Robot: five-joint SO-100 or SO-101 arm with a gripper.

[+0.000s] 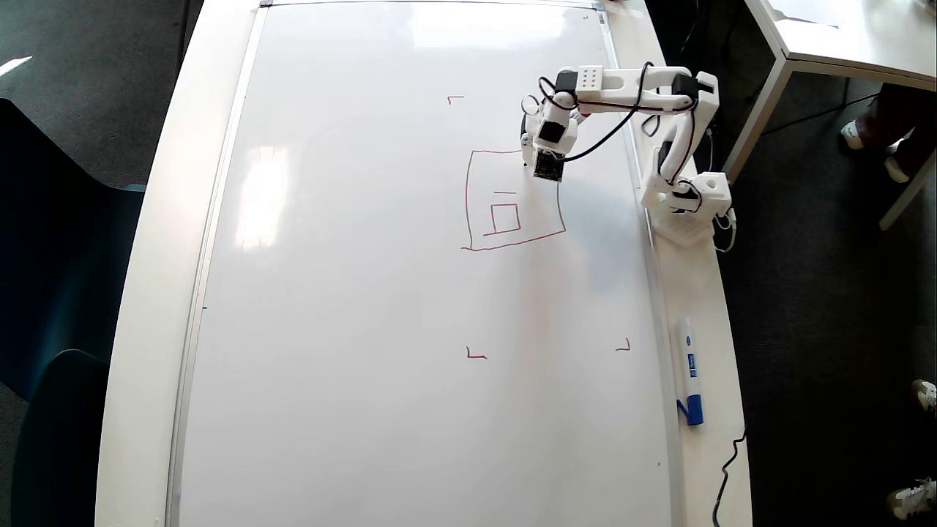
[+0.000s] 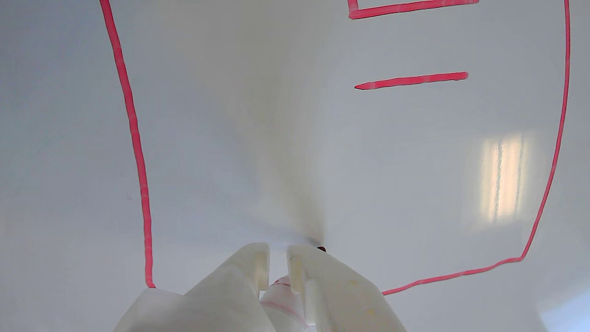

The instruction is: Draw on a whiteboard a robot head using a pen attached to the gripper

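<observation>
In the wrist view the gripper (image 2: 278, 258) fills the bottom edge, its two white fingers (image 2: 251, 265) nearly together, pinching the pen (image 2: 281, 295) (only a sliver of it shows between them). A dark tip touches the whiteboard (image 2: 230, 138) just ahead. Beyond, the robot head (image 2: 133, 138) outline frames a short dash and a small square. Overhead, the gripper (image 1: 528, 157) sits at the outline's upper right corner.

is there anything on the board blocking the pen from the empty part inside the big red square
Nothing visible does. The white plastic gripper holds the red-tipped pen at the glossy white whiteboard, inside the red robot head outline. Bare board lies ahead, apart from a short red line.
</observation>
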